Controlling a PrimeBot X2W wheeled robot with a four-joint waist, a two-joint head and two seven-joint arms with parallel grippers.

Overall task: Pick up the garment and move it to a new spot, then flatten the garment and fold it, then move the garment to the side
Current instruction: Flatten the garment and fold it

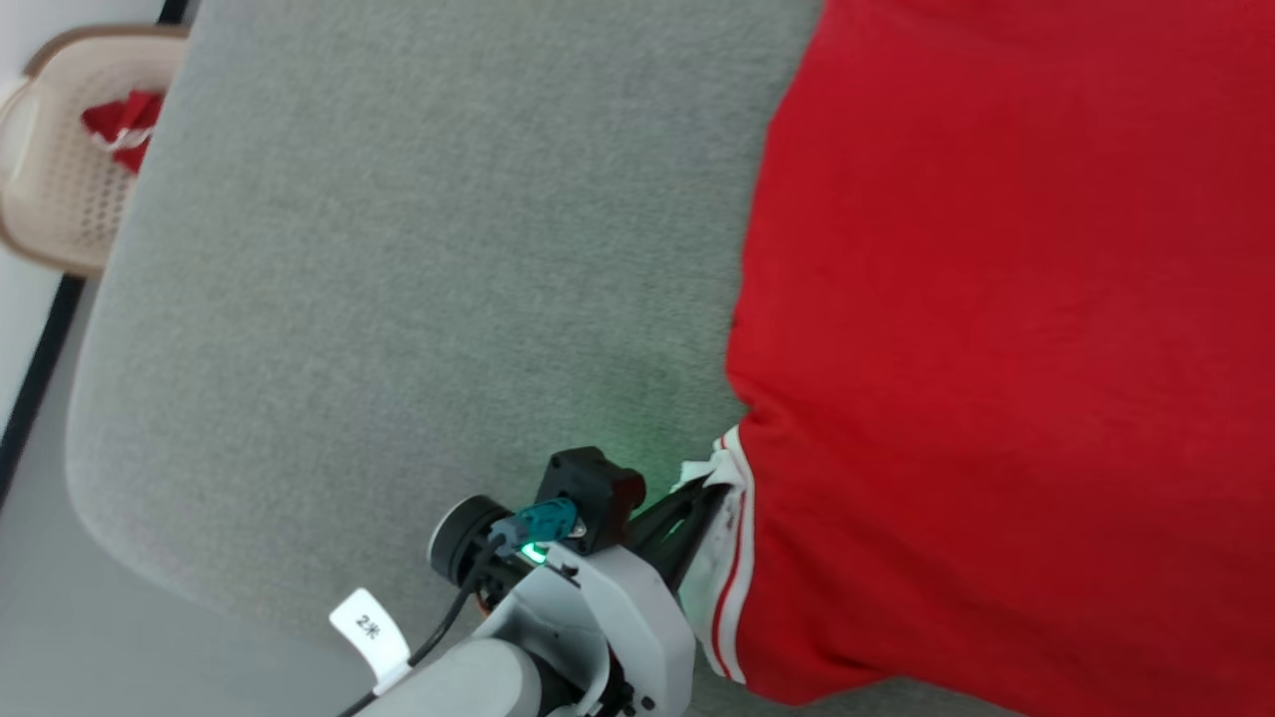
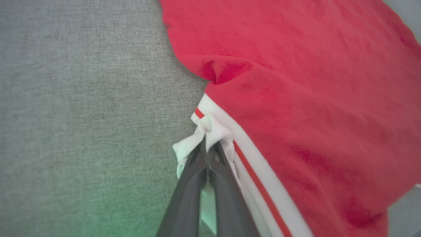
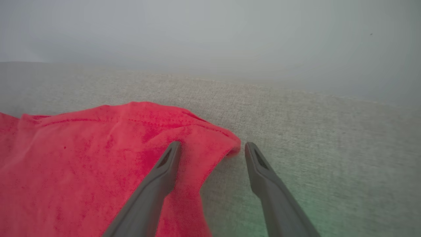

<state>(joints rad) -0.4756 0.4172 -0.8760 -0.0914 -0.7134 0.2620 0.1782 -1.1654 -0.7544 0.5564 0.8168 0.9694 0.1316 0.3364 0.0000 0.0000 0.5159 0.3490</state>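
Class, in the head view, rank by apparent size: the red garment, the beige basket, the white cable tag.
Largest first:
red garment
beige basket, partly hidden
white cable tag, smallest though nearest the camera

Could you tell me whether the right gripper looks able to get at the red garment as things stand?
Probably yes: the right gripper is open, its fingers either side of a corner of the garment on the grey cushion, with nothing between.

Left claw pinched closed; right claw spread wide.
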